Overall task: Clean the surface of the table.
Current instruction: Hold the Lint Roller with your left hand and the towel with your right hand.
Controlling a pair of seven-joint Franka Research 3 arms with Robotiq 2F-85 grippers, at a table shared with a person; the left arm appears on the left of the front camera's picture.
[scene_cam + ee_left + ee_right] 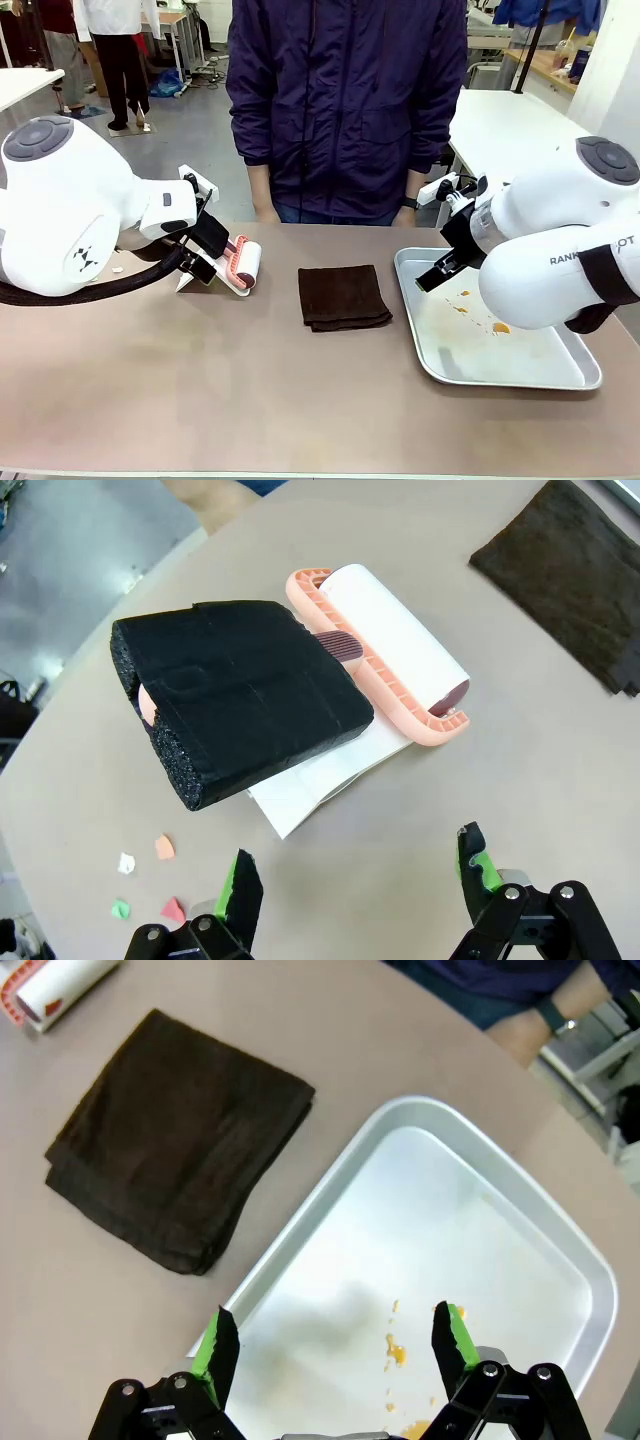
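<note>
1. Front view: the table (200, 400) has its long axis running left to right across the picture, with its far edge in front of a standing person (345, 100). A lint roller (243, 265), a folded brown cloth (343, 297) and a metal tray (590, 378) lie in a row across its middle. The near strip of the top is bare. The left arm (60, 200) and the right arm (560, 250) hang over either end.
2. Left wrist view: the left gripper (360, 880) has its fingers spread wide, holding nothing, with bare tabletop between and just beyond them. Farther on, the roller's black foam handle (240, 695) rises over a white sheet (320, 780). Small paper scraps (165, 848) lie beside one finger, near the table's curved-looking edge.
3. Right wrist view: the right gripper (335, 1345) is released and empty, hanging over the tray's near corner and its orange stains (395, 1353). Open tabletop lies around the cloth, which sits just beside the tray.
</note>
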